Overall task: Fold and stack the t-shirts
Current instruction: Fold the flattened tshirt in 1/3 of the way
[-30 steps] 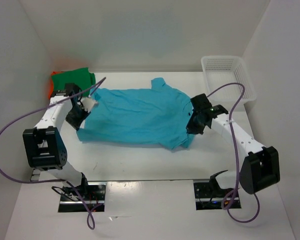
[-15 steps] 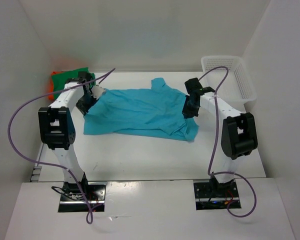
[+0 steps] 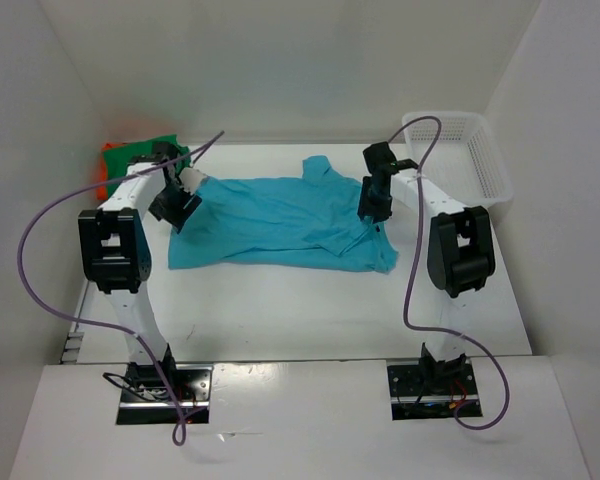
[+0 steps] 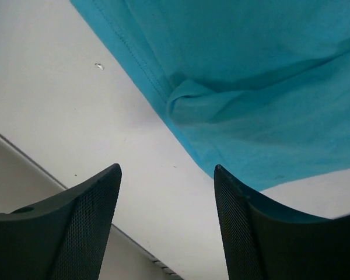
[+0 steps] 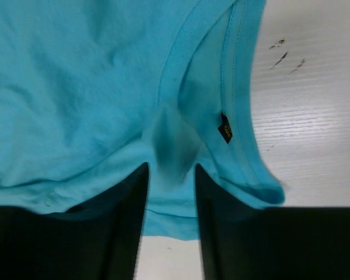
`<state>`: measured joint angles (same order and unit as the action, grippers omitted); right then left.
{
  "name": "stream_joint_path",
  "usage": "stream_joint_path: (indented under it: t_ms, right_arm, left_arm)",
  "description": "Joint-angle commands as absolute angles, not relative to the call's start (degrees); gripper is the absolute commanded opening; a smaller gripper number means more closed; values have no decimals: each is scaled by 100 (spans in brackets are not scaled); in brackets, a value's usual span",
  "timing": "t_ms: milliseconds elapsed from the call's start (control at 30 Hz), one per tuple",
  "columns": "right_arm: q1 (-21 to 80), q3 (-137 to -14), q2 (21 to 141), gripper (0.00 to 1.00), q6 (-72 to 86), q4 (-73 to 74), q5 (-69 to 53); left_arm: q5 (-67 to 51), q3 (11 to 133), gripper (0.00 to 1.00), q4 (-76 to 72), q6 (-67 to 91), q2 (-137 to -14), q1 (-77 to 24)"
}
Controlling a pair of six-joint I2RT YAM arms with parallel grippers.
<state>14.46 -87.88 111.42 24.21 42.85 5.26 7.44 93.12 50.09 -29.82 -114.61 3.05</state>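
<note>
Three shirts we list: turquoise t-shirt (image 3: 280, 225) spread over table (image 3: 280, 310) centre; green t-shirt (image 3: 145, 155) and orange t-shirt (image 3: 100, 180) at far-left corner. Left gripper (image 4: 166, 175) fingers wide apart, empty; right gripper (image 5: 169, 175) fingers narrowly apart astride turquoise neckline cloth.

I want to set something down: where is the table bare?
Widest bare patch: table between the turquoise shirt and the arm bases. A thin strip lies behind it, by the back wall. Crowded: green shirt corner, left; basket side, right.
</note>
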Motion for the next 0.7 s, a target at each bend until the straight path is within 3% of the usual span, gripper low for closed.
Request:
stream_joint_path:
  t_ms: [0, 100, 200, 333, 533, 667]
  right_arm:
    - [1397, -9307, 11127, 48, 2259, 4236, 510]
    - [1345, -9203, 10847, 52, 2259, 4175, 404]
    - [1345, -8939, 10671, 52, 2320, 4070, 335]
    - [1345, -8474, 10477, 52, 2373, 3938, 334]
    - [1345, -8112, 10179, 52, 2426, 3824, 281]
    - [1345, -7893, 10020, 52, 2479, 3823, 229]
  left_arm:
    - [-533, 9677, 72, 5387, -2804, -11321, 964]
    - [-1440, 9125, 71, 5730, -3030, -11241, 1256]
    - [-1845, 8606, 61, 5783, -3094, -11364, 1257]
    - [-2425, 8604, 57, 5713, -2945, -11618, 1257]
    - [-2347, 8481, 57, 5502, -2716, -11751, 1257]
    - [-2224, 8377, 44, 5371, -2602, -11751, 1257]
